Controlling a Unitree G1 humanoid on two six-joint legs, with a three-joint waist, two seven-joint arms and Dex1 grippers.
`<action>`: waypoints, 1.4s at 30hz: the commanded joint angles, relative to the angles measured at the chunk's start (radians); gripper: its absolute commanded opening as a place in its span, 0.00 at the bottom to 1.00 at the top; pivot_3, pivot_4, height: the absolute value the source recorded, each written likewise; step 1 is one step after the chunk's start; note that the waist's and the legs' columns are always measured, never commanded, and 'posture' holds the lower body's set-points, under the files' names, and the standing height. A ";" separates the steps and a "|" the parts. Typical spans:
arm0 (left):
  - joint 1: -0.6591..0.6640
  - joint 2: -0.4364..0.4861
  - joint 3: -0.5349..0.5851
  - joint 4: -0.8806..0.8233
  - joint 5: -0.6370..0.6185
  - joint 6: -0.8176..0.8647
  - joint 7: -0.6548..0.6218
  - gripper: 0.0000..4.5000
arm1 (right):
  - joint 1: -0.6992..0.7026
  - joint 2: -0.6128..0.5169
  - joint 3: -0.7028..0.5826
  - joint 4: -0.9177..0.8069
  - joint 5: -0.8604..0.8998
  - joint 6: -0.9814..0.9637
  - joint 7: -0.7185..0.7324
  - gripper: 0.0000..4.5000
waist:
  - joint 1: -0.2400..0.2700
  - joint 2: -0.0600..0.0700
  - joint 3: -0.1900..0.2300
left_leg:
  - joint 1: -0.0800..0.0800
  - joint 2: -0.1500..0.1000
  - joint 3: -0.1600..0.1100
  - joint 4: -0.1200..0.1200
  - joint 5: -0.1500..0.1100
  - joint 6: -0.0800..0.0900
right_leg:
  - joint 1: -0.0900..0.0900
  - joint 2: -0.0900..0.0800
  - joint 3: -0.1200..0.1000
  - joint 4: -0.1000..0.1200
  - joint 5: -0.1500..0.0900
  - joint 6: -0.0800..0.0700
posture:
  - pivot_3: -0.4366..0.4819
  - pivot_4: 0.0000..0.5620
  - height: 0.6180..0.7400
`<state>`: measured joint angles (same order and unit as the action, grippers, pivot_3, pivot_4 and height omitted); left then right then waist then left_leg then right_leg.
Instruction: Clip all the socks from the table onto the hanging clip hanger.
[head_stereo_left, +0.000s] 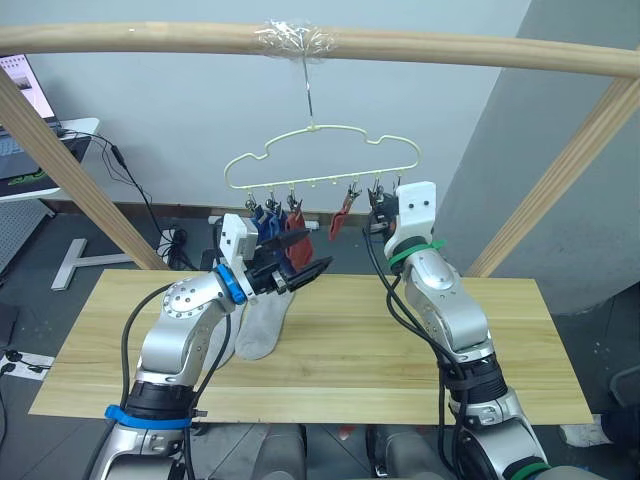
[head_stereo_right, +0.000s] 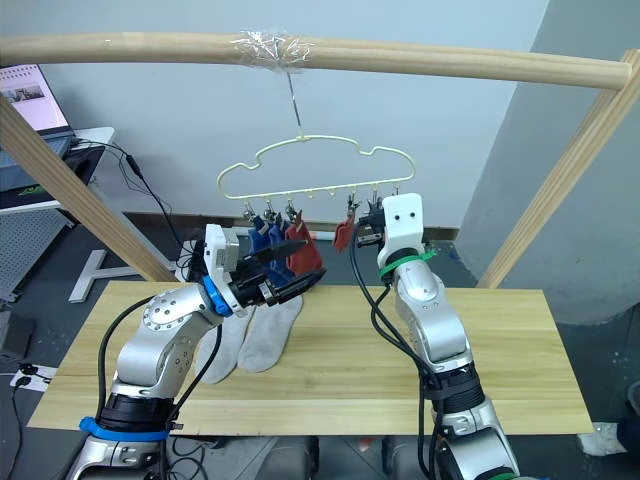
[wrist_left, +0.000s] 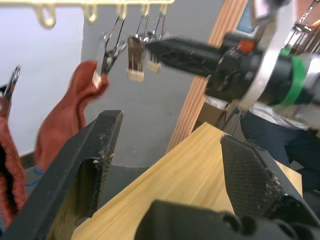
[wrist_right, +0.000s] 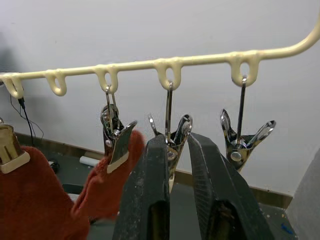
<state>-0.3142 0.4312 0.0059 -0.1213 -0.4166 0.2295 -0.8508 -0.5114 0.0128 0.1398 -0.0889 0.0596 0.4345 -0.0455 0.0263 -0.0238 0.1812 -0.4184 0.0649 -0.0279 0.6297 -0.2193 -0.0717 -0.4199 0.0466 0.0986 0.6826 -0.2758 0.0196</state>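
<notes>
The right gripper (wrist_right: 172, 150), fingers nearly together, pinches a small shiny metal clip (wrist_right: 170, 137) on the pale yellow wavy wire clip hanger (head_stereo_left: 320, 157). Beside it hangs a rust red sock (wrist_right: 107, 182). The left gripper (head_stereo_left: 305, 257) hovers spread open, empty. Below it, two light grey ankle socks (head_stereo_right: 268, 338) lie on the light wooden plank table (head_stereo_left: 400, 350).

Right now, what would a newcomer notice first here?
The pale yellow hanger hanging from the wooden pole, with blue socks and red socks already clipped on. Next, the right claw, raised to the hanger's right end and closed on a metal clip. Below, two grey socks lie on the table under the open left claw.
</notes>
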 joint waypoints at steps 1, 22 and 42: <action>-0.007 0.000 0.005 -0.070 -0.022 0.026 0.018 0.80 | -0.035 0.016 -0.018 -0.008 -0.011 -0.033 -0.002 0.15 | 0.000 0.000 0.000 | 0.000 0.000 0.000 0.000 0.000 0.000 | 0.000 0.000 0.000 0.000 0.000 0.000 | 0.71 0.30 1.00; -0.040 -0.001 -0.002 -0.097 -0.015 0.082 0.048 0.80 | -0.055 0.057 -0.050 0.035 -0.012 -0.031 -0.022 0.59 | 0.001 0.000 0.000 | 0.000 0.000 0.000 0.000 0.000 0.000 | 0.000 0.000 0.000 0.000 0.000 0.000 | 0.72 0.30 1.00; -0.008 0.002 0.011 -0.006 -0.004 -0.017 -0.015 0.80 | -0.124 0.125 -0.083 0.115 -0.003 -0.037 -0.045 0.31 | 0.000 0.000 0.000 | 0.000 0.000 0.000 0.000 0.000 0.000 | 0.000 0.000 0.000 0.000 0.000 0.000 | 0.72 0.30 1.00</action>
<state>-0.3234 0.4310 0.0052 -0.1115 -0.4197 0.2413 -0.8619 -0.6117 0.1243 0.0594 0.0443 0.0530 0.4198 -0.0860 0.0262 -0.0234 0.1814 -0.4184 0.0650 -0.0276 0.6293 -0.2193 -0.0717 -0.4203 0.0465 0.0987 0.6824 -0.2757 0.0193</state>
